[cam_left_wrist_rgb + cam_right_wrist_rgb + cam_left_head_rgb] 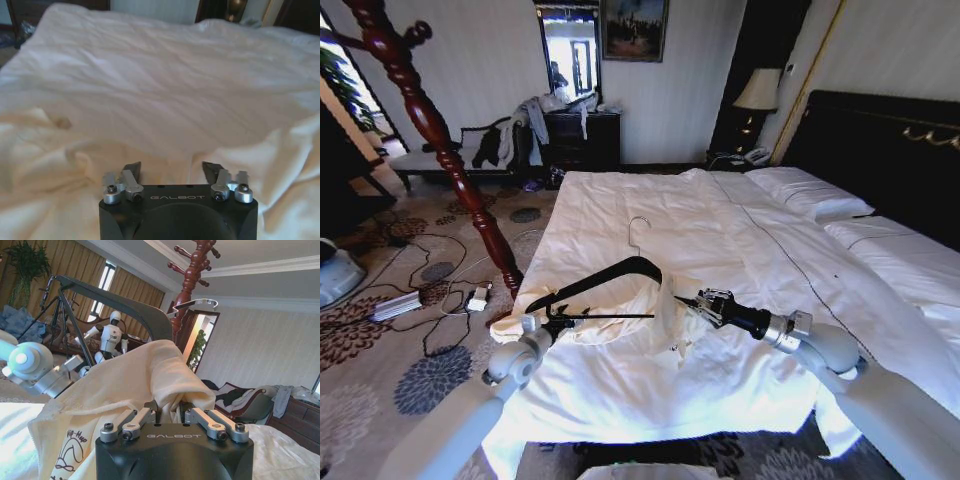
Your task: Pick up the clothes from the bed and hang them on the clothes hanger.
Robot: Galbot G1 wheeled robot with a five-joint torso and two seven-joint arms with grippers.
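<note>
The cream clothes [650, 335] lie bunched on the white bed [770, 250] near its foot. The black clothes hanger [610, 272] stands upright over them with its silver hook [638, 228] on top and one shoulder tucked inside the cloth. My right gripper [692, 303] is shut on a raised fold of the clothes [130, 375], just below the hanger's shoulder [120, 302]. My left gripper [558, 322] sits at the hanger's lower bar near its left end. In the left wrist view my left gripper [171, 169] is open over the clothes [50, 165] with nothing between its fingers.
A dark red wooden coat stand [450, 150] rises left of the bed. Cables and a power strip [395, 305] lie on the patterned carpet. A dark dresser with a clothes heap [535, 125] stands at the far wall. The black headboard [890, 150] is on the right.
</note>
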